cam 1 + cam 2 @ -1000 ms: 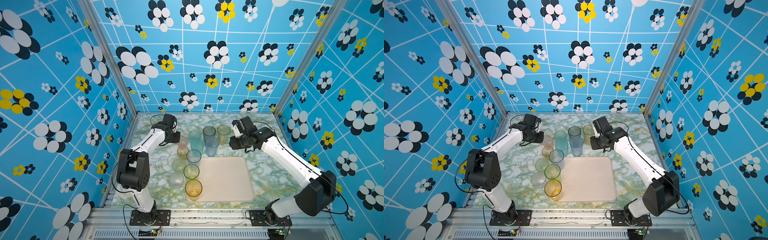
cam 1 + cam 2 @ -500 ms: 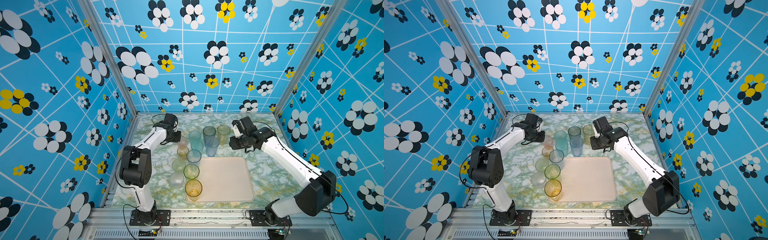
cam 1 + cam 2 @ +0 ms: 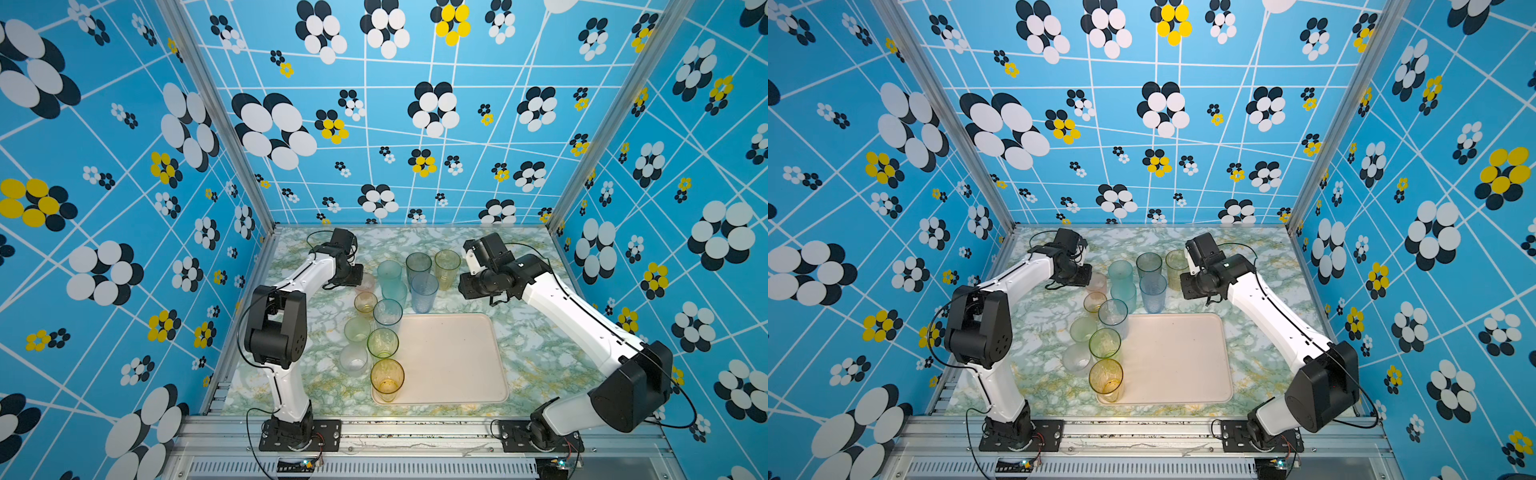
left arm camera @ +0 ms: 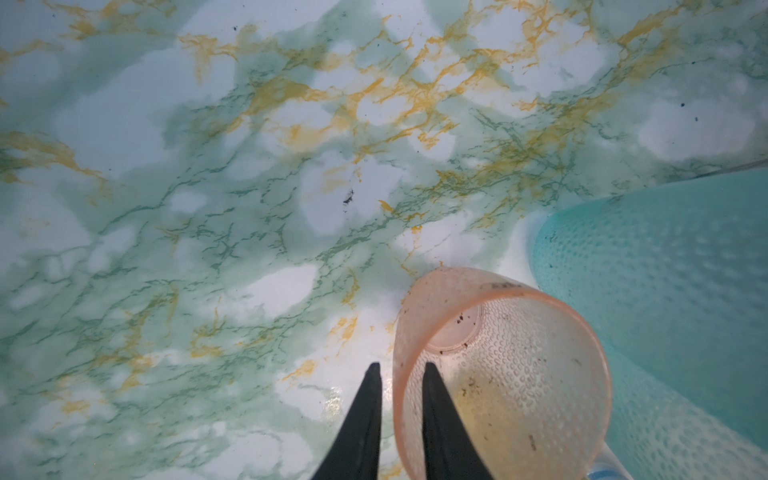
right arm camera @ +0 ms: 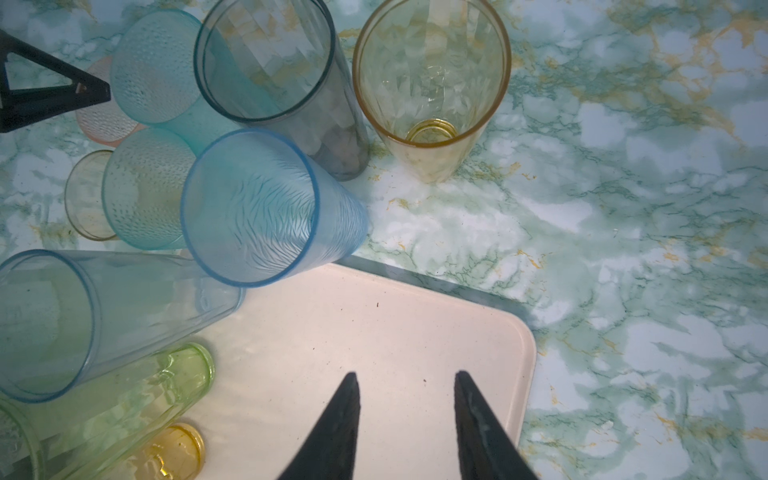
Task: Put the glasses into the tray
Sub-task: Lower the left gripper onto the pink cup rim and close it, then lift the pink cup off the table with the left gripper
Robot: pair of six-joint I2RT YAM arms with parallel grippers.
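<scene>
Blue flowered walls [image 3: 374,124] box in a green-and-gold marbled surface [image 3: 536,357], and we start on the left, where the left arm [image 3: 309,272] reaches to the back of the cluster of glasses. The left jaws sit astride the rim of the short pink glass [image 4: 511,374], with one finger [image 4: 361,428] outside the wall and its partner inside. They're drawn close together, but I cannot tell whether they truly pinch that wall. The pink glass stands upright on the surface. Right beside the jaws, on the inner finger's side, a tall teal glass [image 4: 665,270] crowds in.

Moving across, a tight group stands upright on the surface ahead of the right jaws: blue glass [image 5: 249,208], grey glass [image 5: 266,62] and amber glass [image 5: 432,75], all off the tray. The cream tray [image 5: 374,332] shows between and beyond those tips in the right wrist view, its rounded corner just past them. A green glass [image 5: 137,395] and a yellow glass [image 3: 386,378] stand along the tray's edge on the left arm's side. The right jaws are spread, with nothing between the fingers [image 5: 332,428], hovering over bare tray.
</scene>
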